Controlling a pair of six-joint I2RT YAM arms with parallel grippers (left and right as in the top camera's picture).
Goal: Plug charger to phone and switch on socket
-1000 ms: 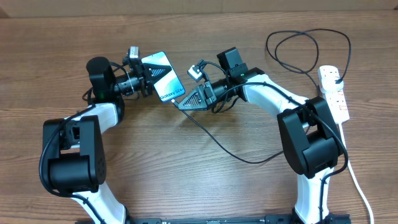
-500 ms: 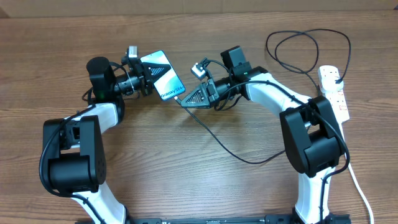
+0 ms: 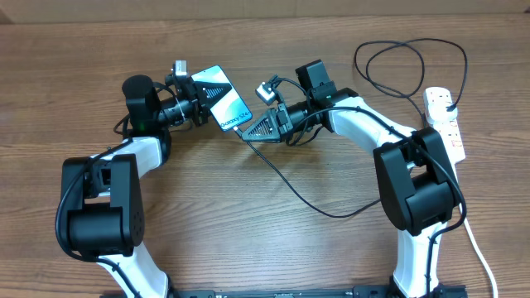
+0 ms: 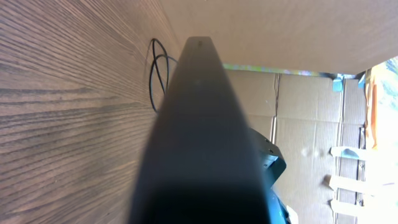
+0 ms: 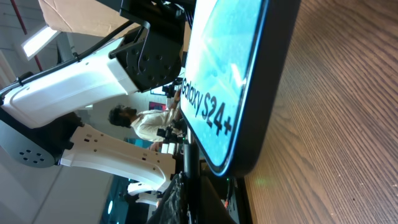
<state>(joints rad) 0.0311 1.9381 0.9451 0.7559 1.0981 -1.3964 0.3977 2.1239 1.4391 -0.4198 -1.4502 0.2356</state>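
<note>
At my remote station, the left gripper [image 3: 197,101] is clamped on the phone [image 3: 225,98], tilted above the worktop [image 3: 248,248]. The right gripper [image 3: 246,135] pinches the charger [image 3: 335,216] connector beside the phone's lower end. The socket [image 3: 445,124] lies well apart.

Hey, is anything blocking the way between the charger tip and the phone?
Nothing visible does. The right end effector, shut on the charger, sits just beside the near end of the phone, which the left end effector holds.
</note>
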